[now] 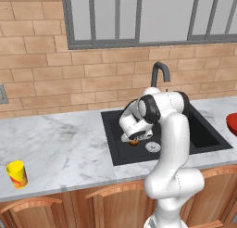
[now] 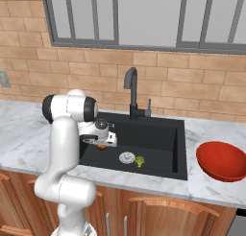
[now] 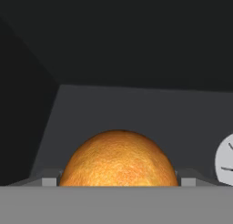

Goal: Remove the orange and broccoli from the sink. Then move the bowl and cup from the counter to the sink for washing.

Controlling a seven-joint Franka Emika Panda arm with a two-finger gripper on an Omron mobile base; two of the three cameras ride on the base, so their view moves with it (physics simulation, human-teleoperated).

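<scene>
Down in the black sink (image 2: 158,134), my gripper (image 2: 101,143) has its fingers closed on either side of the orange (image 3: 118,159). The orange fills the gap between the two fingertips (image 3: 49,181) in the hand view. It shows as a small orange spot under the hand (image 1: 134,142) at the basin's left side. The broccoli (image 2: 139,161) lies on the sink floor just right of the white drain (image 2: 126,157). The red bowl (image 2: 222,160) rests on the counter right of the sink. The yellow cup (image 1: 17,174) stands far left near the counter's front edge.
The dark curved faucet (image 2: 130,93) rises behind the sink, close to the arm's upper links. A brick wall and a window run along the back. Marble counter (image 1: 65,139) stretches left of the sink toward the cup.
</scene>
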